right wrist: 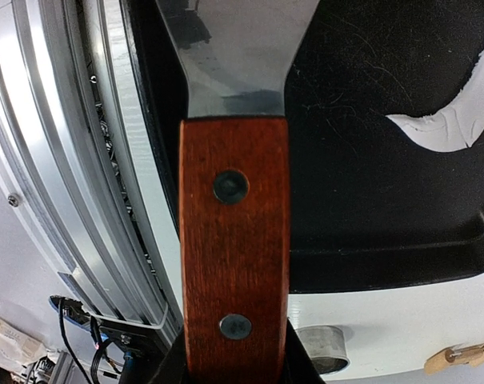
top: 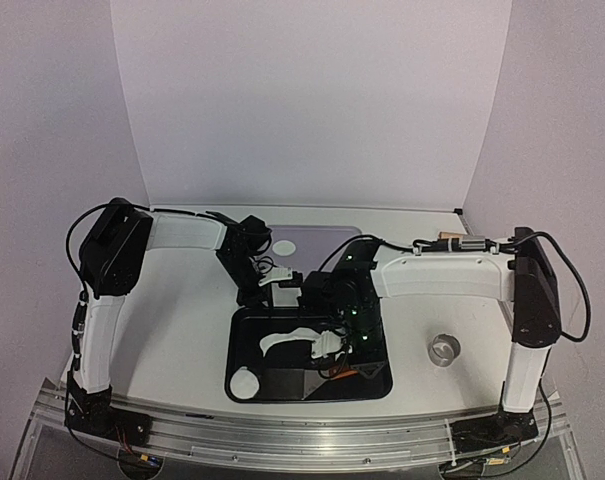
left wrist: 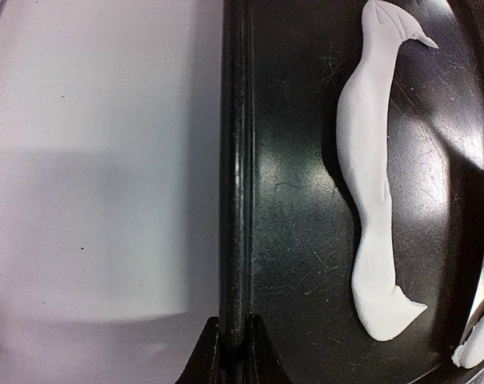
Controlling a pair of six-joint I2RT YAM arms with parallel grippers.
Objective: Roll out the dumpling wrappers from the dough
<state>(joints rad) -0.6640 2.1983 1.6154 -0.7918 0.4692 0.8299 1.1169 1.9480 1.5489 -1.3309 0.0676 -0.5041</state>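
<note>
A crescent of leftover dough [top: 282, 340] lies in the black tray [top: 244, 325]. In the left wrist view it is a long white strip [left wrist: 374, 184], and its tip shows in the right wrist view [right wrist: 450, 120]. One round wrapper [top: 245, 385] lies in the tray's near left corner. My left gripper [top: 270, 290] is shut on the tray's far rim [left wrist: 234, 352]. My right gripper [top: 350, 352] is shut on the wooden handle of a scraper [right wrist: 234, 240]. Its steel blade [right wrist: 234, 56] reaches over the tray floor, apart from the dough.
The small metal ring [top: 443, 350] stands on the table right of the tray and also shows in the right wrist view [right wrist: 322, 348]. A wooden rolling pin [top: 448, 238] lies behind the right arm. A lilac mat [top: 317, 243] lies at the back. The metal rail [right wrist: 58, 160] runs along the near edge.
</note>
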